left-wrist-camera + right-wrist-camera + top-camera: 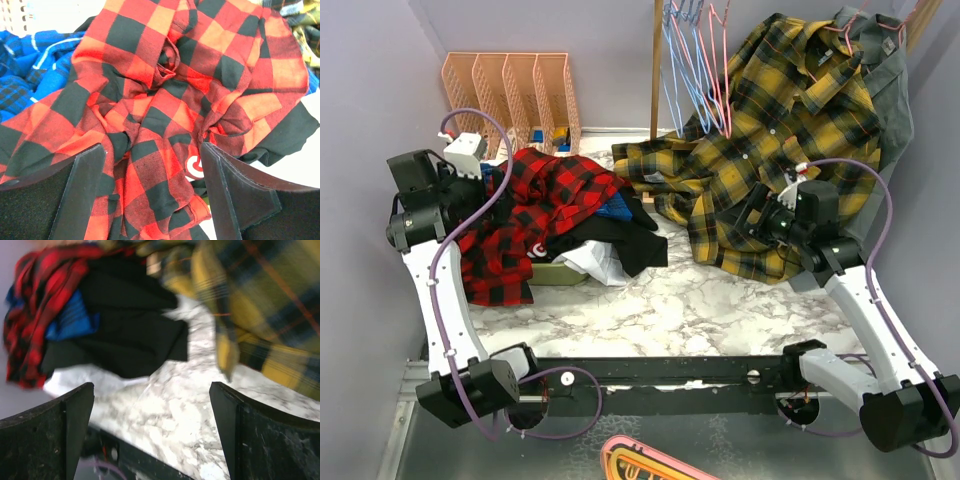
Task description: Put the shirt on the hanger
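The red-and-black plaid shirt point(545, 200) lies crumpled on a pile of clothes at the left of the table. My left gripper point(492, 188) is open just above it. In the left wrist view the shirt point(165, 100) fills the frame and its folds lie between the spread fingers of the gripper point(152, 187); a white mark point(195, 166) shows on the cloth. Pink-red wire hangers point(723, 80) hang at the back among light blue ones. My right gripper point(750, 222) is open and empty over the marble table point(175, 415), with the shirt point(30, 315) far to its left.
A yellow-and-black plaid shirt point(770, 150) hangs at the back right and drapes onto the table, with a grey shirt point(888, 95) behind it. A black garment point(620, 235), white cloth point(595, 262) and blue plaid shirt point(615, 210) lie in the pile. An orange file rack point(510, 90) stands at the back left.
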Controlling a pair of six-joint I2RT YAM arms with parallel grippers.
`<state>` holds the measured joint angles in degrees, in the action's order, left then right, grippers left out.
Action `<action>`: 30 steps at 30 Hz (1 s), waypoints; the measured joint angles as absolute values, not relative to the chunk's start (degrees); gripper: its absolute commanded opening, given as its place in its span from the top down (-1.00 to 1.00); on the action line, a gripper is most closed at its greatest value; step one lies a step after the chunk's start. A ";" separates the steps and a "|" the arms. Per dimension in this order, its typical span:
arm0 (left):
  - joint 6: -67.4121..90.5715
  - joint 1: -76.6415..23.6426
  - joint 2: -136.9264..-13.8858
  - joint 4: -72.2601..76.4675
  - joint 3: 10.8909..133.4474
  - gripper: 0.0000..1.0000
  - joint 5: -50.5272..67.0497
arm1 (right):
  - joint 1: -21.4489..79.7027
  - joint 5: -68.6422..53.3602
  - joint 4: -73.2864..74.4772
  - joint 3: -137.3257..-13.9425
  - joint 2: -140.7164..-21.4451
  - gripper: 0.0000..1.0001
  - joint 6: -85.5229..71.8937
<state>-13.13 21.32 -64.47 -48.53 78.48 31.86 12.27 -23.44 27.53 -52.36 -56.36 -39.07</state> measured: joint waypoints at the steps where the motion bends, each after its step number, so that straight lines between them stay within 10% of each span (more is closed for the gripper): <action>1: -14.17 21.32 -65.08 -49.17 78.83 -0.61 32.49 | 12.29 -19.84 28.42 -52.47 -56.36 -0.99 -41.63; 21: -30.74 21.32 -83.18 -70.76 95.42 -0.59 20.73 | 11.97 -23.88 14.92 -33.15 -38.72 -0.99 -41.82; 25: -31.86 21.37 -82.19 -72.86 95.44 -0.97 23.86 | 11.99 -23.92 15.42 -34.85 -40.10 -0.99 -42.17; 30: -31.99 21.37 -76.51 -72.75 95.98 -0.99 29.02 | 11.99 -24.38 15.35 -37.91 -44.18 -0.99 -42.09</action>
